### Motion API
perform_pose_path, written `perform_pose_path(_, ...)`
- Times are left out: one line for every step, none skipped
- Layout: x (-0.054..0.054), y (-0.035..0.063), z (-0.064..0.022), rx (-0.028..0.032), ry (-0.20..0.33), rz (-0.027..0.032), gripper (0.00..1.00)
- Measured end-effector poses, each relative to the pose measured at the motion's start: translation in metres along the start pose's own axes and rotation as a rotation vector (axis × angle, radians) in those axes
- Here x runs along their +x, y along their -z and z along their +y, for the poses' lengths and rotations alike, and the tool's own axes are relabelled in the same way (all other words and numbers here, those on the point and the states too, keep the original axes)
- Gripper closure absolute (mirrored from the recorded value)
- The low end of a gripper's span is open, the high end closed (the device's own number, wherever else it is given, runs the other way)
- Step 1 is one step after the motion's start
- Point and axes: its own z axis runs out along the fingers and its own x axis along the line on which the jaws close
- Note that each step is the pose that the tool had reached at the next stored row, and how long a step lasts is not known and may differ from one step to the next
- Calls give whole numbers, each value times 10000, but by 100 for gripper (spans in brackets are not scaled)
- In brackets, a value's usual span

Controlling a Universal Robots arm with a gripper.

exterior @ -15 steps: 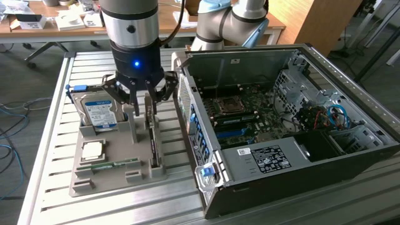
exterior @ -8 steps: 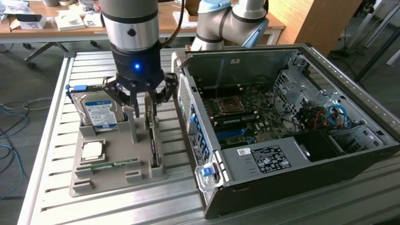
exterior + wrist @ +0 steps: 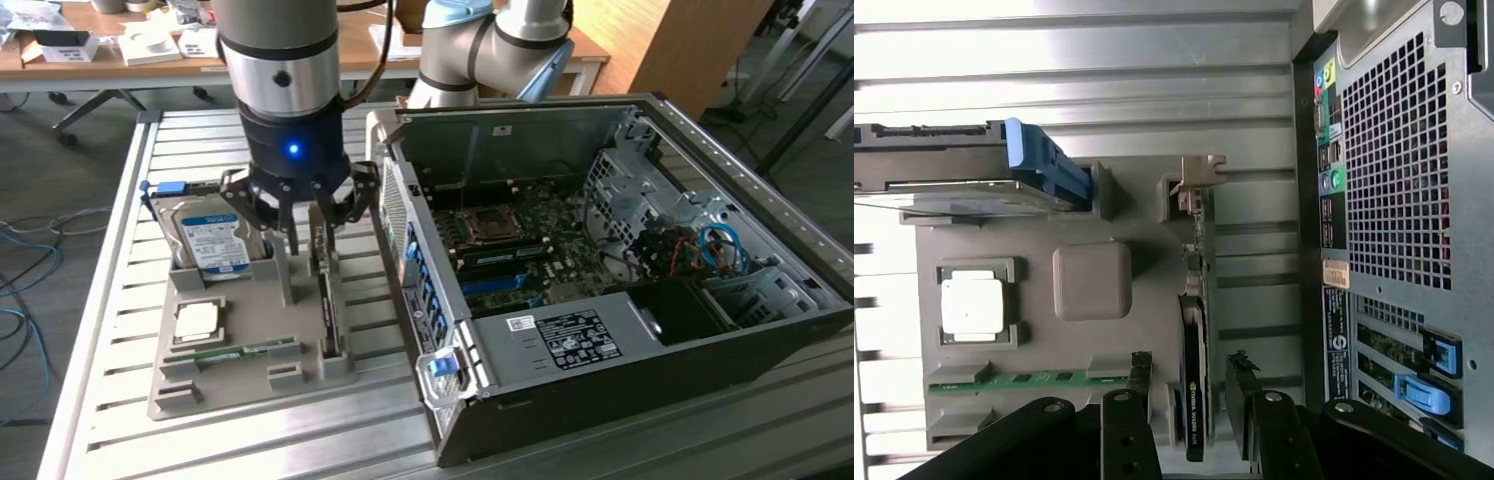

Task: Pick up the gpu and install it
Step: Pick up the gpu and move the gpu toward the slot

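Note:
The gpu [image 3: 1196, 320] stands on its edge in a slot of the grey holder tray [image 3: 1094, 205], seen edge-on, with its silver bracket [image 3: 1200, 172] at one end. In the exterior view the gpu [image 3: 326, 315] is a thin dark card under the arm. My gripper [image 3: 1190, 365] is open and straddles the card, one finger [image 3: 1140, 375] on each side with a gap to the card. From the exterior view the gripper [image 3: 307, 285] points down above the tray. Nothing is held.
The tray [image 3: 180, 385] also carries a hard drive [image 3: 214, 242] with a blue label, a square silver chip [image 3: 199, 320] and a green memory stick [image 3: 248, 351]. The open computer case [image 3: 561, 345] lies at the exterior view's right, its motherboard [image 3: 514, 245] exposed. Close beside the tray is its rear panel [image 3: 1399, 170].

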Motion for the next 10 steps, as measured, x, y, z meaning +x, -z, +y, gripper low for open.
perform_pose_path(0,-8,0,1,0,0,57)
perform_pose_path(0,-17,-1,1,0,0,57)
perform_pose_path(1,-25,-1,0,0,0,57)
perform_pose_path(1,-33,-1,0,0,0,57)
perform_pose_path(1,-43,-2,0,-1,0,57)
perform_pose_path(1,-53,-2,1,0,0,57)
perform_pose_path(2,-64,-3,1,0,0,57)
perform_pose_path(2,-76,-3,1,-1,1,57)
perform_pose_path(2,-88,-4,1,0,0,57)
perform_pose_path(2,-101,-5,0,-1,0,57)
